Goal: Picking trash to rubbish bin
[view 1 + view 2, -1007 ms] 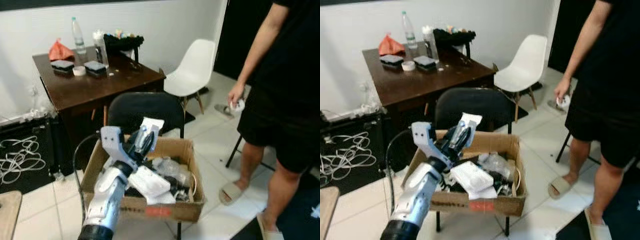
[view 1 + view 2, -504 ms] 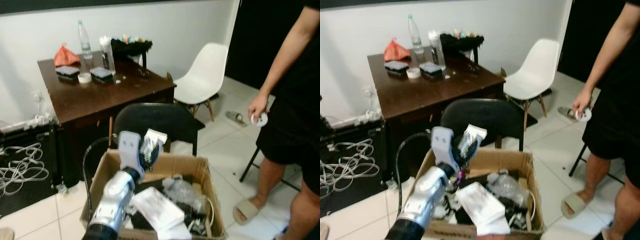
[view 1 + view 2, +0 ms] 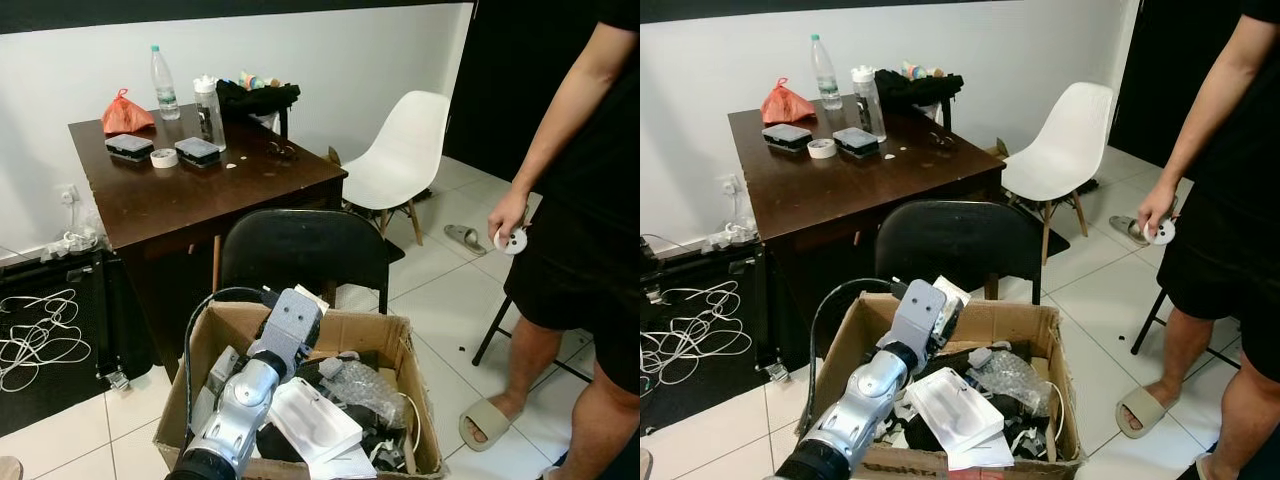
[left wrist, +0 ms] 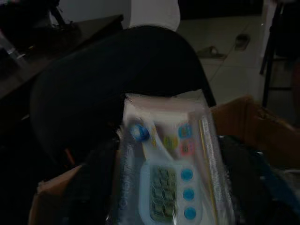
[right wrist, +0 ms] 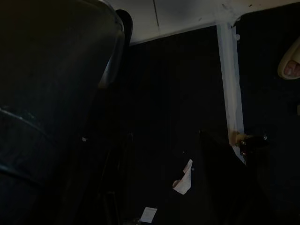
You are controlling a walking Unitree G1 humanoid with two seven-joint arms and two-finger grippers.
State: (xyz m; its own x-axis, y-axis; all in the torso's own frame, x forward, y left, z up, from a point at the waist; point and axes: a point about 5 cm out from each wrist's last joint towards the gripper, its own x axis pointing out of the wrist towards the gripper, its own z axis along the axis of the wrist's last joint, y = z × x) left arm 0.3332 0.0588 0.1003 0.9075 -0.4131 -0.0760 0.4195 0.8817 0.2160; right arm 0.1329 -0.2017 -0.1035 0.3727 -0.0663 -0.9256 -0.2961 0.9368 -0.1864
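Reaching over a trash-filled box [image 3: 418, 400] on a black chair [image 3: 300, 250], the left gripper [image 3: 945, 312] is clamped on a clear packet [image 4: 164, 164]. A person [image 3: 580, 200] stands right.

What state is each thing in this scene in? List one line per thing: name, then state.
Left hand: over the box, shut on the packet.
Packet: held, sealed in clear plastic.
Cardboard box: open, full of trash.
Clear bottle: upright, capped.
Black chair: upright, behind the box.
White chair: upright, unoccupied.
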